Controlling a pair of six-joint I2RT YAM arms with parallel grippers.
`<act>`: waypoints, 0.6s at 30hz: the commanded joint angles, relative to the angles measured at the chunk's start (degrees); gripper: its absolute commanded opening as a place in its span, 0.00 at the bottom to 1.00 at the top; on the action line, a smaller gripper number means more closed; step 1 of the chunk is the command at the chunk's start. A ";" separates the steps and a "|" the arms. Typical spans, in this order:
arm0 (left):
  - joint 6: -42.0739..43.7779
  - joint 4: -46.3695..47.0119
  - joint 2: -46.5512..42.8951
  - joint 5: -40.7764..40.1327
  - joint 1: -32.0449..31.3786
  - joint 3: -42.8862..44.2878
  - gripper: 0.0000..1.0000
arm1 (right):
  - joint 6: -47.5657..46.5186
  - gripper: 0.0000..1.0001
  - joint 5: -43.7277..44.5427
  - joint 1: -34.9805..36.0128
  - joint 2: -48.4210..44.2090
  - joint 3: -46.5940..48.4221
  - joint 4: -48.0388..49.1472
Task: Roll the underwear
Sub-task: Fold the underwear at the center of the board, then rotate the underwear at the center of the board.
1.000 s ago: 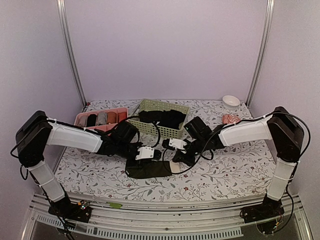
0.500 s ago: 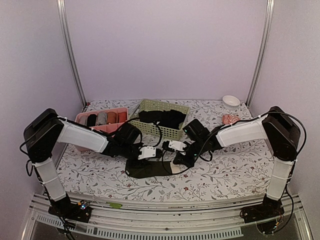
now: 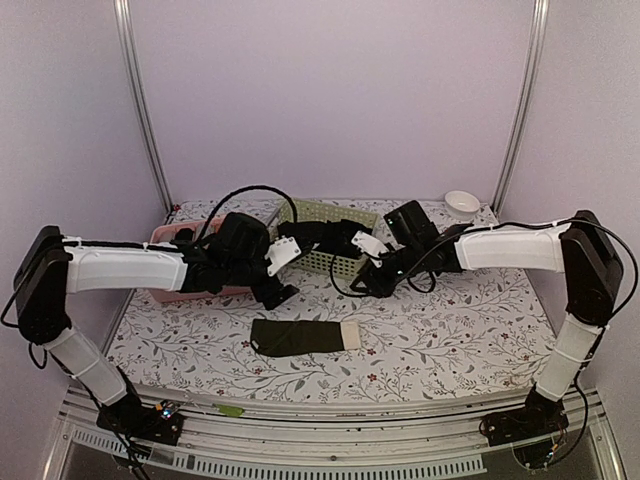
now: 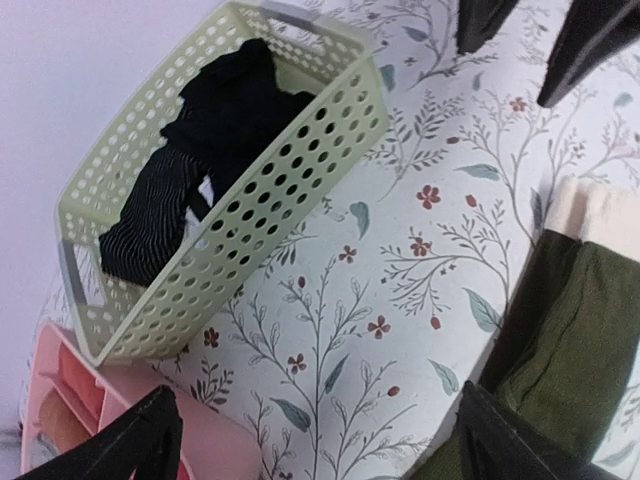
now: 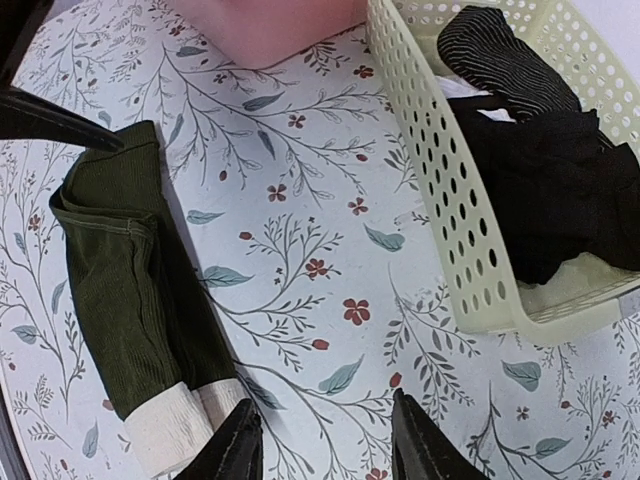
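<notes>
2 empty grippers, 1 folded garment.
Underwear (image 3: 300, 337) lies flat on the floral table (image 3: 450, 330) towards the front, folded into 1 long strip, with the cream waistband (image 3: 348, 335) at its right end. Left gripper (image 3: 282, 293) and right gripper (image 3: 363, 284) hang behind it, fingers spread, clear of the cloth. Green basket (image 3: 345, 213) of black garments (image 3: 325, 235) stands further back, with the pink tray (image 3: 165, 240) to its left.
</notes>
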 commanded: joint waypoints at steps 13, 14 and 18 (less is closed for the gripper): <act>-36.97 -26.57 -8.75 -1.10 -1.21 -2.75 0.96 | 6.58 0.21 -6.78 -1.05 12.91 11.14 -7.31; -38.08 -26.90 -10.28 -0.30 -1.13 -3.74 0.96 | 6.63 0.20 -6.91 -0.98 13.43 11.06 -7.31; -41.52 -30.18 -10.50 1.48 -1.76 -4.91 0.96 | 6.81 0.10 -8.22 -1.02 15.30 10.73 -7.66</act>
